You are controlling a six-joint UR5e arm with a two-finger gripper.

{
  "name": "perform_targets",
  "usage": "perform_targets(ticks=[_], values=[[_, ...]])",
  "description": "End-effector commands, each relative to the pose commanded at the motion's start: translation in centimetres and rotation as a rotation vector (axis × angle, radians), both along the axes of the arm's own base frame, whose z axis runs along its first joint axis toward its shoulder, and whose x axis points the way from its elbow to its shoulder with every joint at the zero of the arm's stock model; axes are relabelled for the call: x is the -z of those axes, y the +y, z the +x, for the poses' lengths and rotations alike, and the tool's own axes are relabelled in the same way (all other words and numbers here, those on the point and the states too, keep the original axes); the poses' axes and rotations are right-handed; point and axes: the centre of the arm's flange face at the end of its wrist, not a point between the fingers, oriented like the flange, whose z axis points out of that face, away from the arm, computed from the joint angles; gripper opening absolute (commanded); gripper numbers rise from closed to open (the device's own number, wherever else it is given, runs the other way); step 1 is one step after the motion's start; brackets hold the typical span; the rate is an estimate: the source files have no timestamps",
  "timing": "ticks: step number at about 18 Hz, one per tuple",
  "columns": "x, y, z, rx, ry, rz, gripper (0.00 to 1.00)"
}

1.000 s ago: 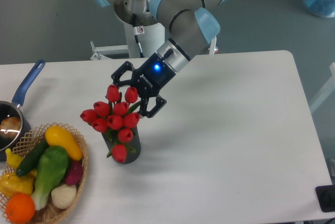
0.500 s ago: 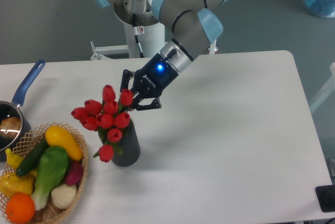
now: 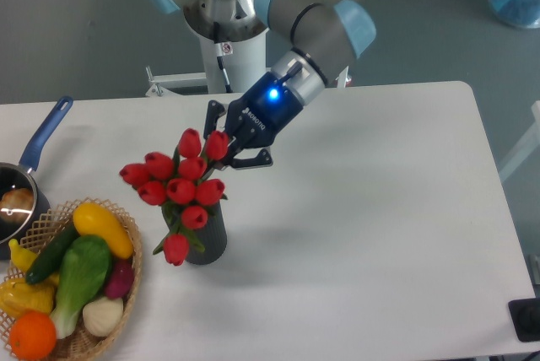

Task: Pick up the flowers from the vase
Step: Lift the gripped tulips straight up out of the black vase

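Note:
The flowers [image 3: 179,188], a bunch of red tulip buds with green stems and leaves, stand in the dark grey vase [image 3: 209,239] left of the table's middle. My gripper [image 3: 234,146] reaches in from the upper right and is shut on the top right of the bunch, by the uppermost buds. The stems still go down into the vase's mouth. One bud hangs low over the vase's left side. The buds hide the vase's rim.
A wicker basket [image 3: 126,281] of colourful fruit and vegetables sits at the front left. A blue-handled saucepan [image 3: 34,154] is at the left edge. The white table [image 3: 363,226] stretches to the right. The robot's base stands behind the far edge.
The gripper's fingers, spread around the bunch a second ago, have closed on it. Gripper and flowers have since shifted up and to the right; the bunch sits higher in the vase.

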Motion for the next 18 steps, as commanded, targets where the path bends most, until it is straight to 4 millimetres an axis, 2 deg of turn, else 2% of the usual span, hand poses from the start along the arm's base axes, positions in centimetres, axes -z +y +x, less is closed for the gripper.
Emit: perform_targets(ticks=[11, 18], values=[[-5.9, -0.9, -2.9, -0.019, -0.116, 0.12, 0.0], [-8.6, -2.1, -4.6, -0.022, -0.194, 0.184, 0.0]])
